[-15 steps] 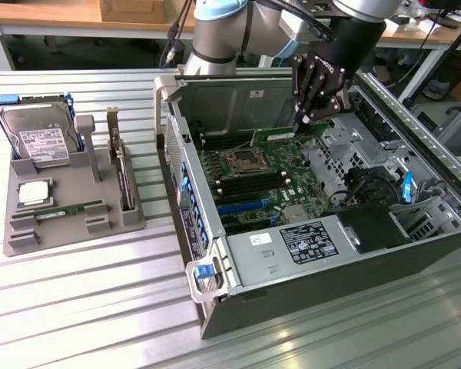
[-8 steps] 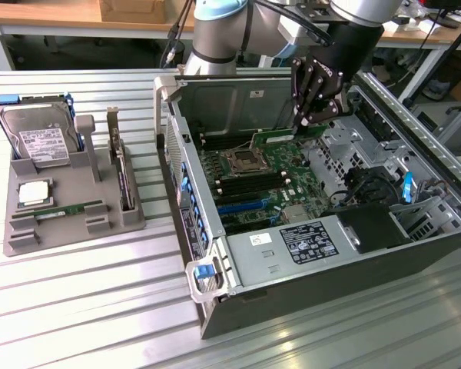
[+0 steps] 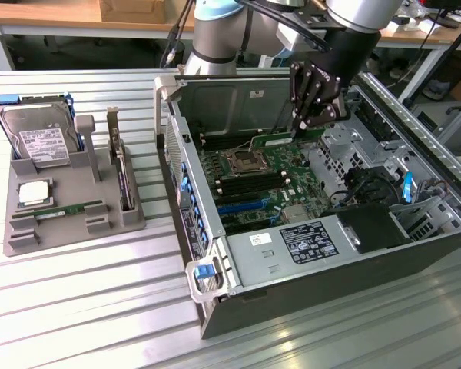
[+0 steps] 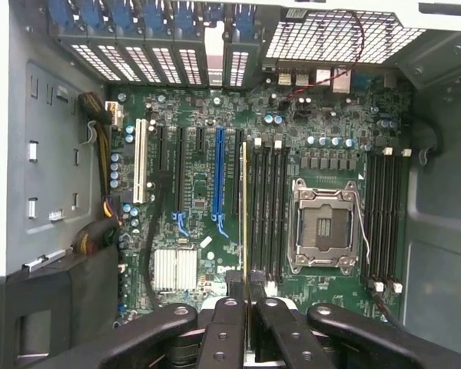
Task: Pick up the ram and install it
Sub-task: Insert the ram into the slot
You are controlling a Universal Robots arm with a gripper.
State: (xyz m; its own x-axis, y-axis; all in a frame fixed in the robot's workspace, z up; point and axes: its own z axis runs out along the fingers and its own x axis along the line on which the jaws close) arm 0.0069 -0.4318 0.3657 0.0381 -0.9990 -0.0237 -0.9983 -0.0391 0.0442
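The hand (image 4: pixel 246 290) pinches the long, thin green ram stick (image 4: pixel 244 207), which likely needs lowering level, edge-down, into the black memory slots (image 4: pixel 266 207) beneath.

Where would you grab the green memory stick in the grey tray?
Pinch its two flat faces midway along the upper long edge, coming straight down. The ram seems to stand on edge in the grey tray, long and thin, so only that edge is free. The claw holds its twin that way.
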